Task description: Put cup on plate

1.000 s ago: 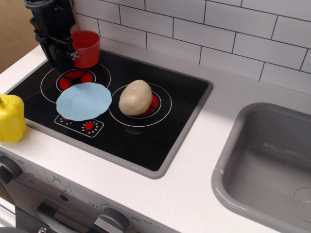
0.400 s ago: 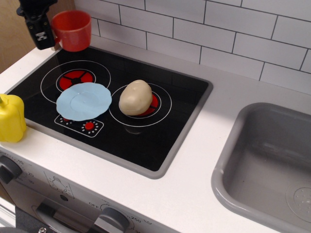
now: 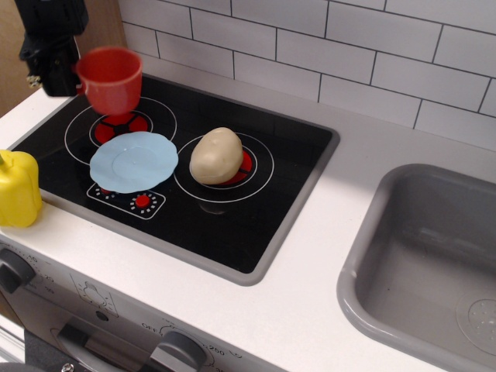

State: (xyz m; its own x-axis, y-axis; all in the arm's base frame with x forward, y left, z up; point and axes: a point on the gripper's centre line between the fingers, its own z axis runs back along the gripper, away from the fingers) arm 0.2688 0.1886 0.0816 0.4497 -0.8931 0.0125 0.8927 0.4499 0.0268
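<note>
The hand (image 3: pixel 68 71) is at the far left of the view and it pinches the cup (image 3: pixel 111 78) at the handle side; the cup is upright, its mouth upward, and it hangs in the air, not touching the surface (image 3: pixel 232 198). The fingertips themselves are hidden behind the cup, so how wide they stand cannot be told exactly.

The plate (image 3: pixel 133 160) lies flat on the surface, below the hand and somewhat toward the viewer and a little to the cup's side of it. So the cup is above the far edge of the plate, not over its middle.

In my judgement the coming move needs a short travel toward the viewer, and then straight descent. The potato (image 3: pixel 217 155) sits just beside the plate, on the side away from the hand, so it should not disturb.
</note>
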